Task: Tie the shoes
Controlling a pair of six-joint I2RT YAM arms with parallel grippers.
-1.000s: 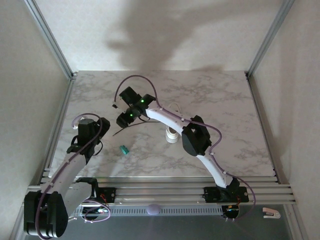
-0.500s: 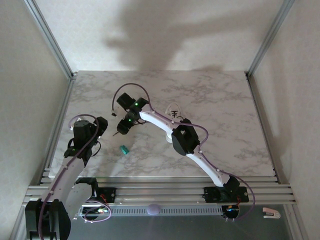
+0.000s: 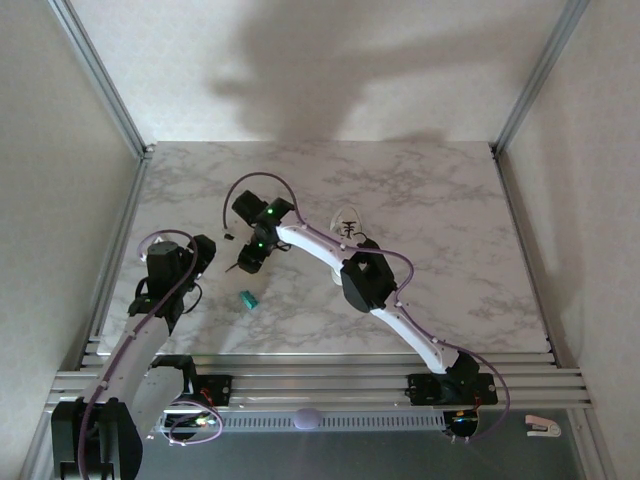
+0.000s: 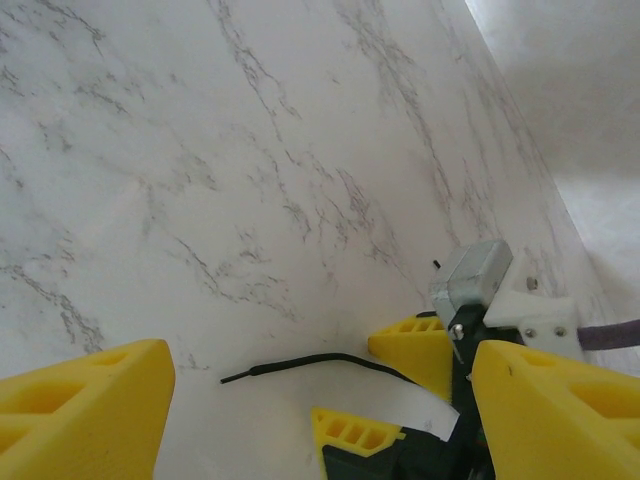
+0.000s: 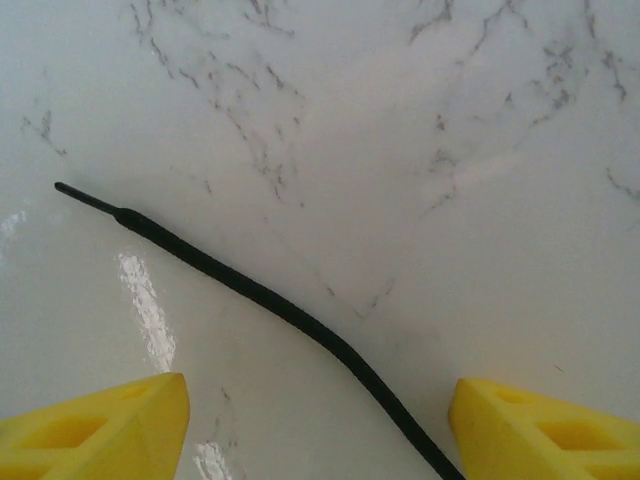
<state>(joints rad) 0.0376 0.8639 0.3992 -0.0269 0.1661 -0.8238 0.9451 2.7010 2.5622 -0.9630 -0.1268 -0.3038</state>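
White sneaker (image 3: 347,222) sits mid-counter (image 3: 450,250); the right claw (image 5: 320,425), fingers apart, straddles its black lace (image 5: 270,300) to the left and should drop lower, then close squarely; left claw (image 4: 320,410) also apart.

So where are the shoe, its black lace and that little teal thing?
shoe (image 3: 352,216), top view, on its white upper.
black lace (image 5: 290,314), right wrist view, midway along the visible strand.
teal thing (image 3: 248,299), top view, on its middle.
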